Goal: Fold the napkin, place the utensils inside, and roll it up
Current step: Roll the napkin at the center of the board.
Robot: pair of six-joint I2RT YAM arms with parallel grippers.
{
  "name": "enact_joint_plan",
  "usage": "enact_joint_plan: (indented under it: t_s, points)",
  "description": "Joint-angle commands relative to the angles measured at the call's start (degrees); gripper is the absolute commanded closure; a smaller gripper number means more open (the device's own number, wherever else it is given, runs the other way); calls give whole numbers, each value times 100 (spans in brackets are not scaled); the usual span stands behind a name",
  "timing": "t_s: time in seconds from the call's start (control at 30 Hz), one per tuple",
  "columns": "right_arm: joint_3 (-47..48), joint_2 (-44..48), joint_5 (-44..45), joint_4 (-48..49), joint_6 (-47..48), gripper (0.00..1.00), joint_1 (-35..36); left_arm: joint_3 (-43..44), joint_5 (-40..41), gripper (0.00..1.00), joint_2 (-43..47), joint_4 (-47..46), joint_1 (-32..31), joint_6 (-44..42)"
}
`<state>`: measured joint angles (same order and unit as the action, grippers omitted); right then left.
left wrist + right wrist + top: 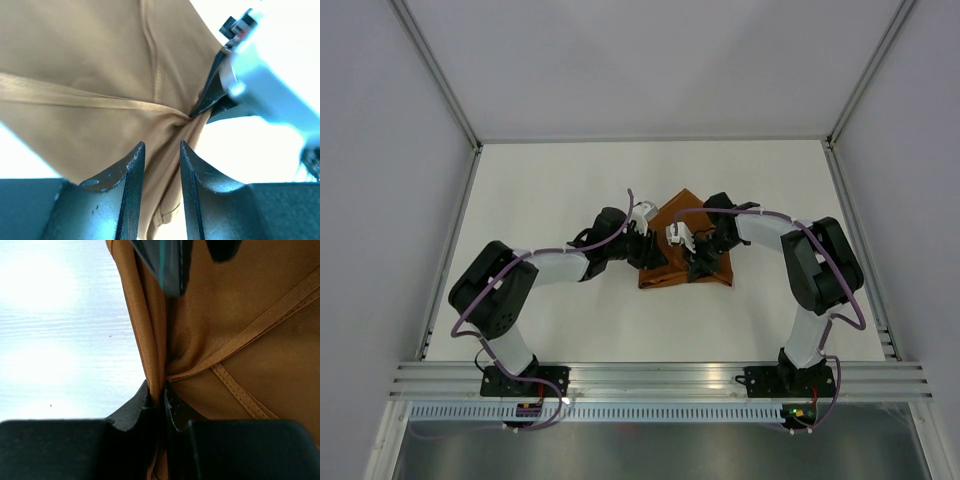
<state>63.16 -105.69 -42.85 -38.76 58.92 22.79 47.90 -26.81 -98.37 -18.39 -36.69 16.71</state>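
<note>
The rust-orange napkin lies bunched and partly folded at the table's middle, between my two grippers. My right gripper is shut on a gathered fold of the napkin; its jaws pinch the cloth tight. My left gripper is open; a strip of the napkin shows beneath it through the gap between its empty jaws. The right gripper's dark finger shows in the left wrist view, pinching the cloth just ahead. The knife is out of view.
The white table is fenced by grey walls and aluminium rails at the left, right and back. Both arms reach inward and their wrists stand close together over the cloth.
</note>
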Motion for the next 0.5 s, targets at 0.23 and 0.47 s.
enact_joint_plan:
  t_s: [0.23, 0.47]
  points:
    - [609, -988, -338, -1431, 524, 97, -354, -668, 1695, 61, 415, -1553, -716, -1519]
    - [935, -1454, -434, -1739, 559, 98, -477, -466, 1854, 58, 318, -1396, -1164, -2776]
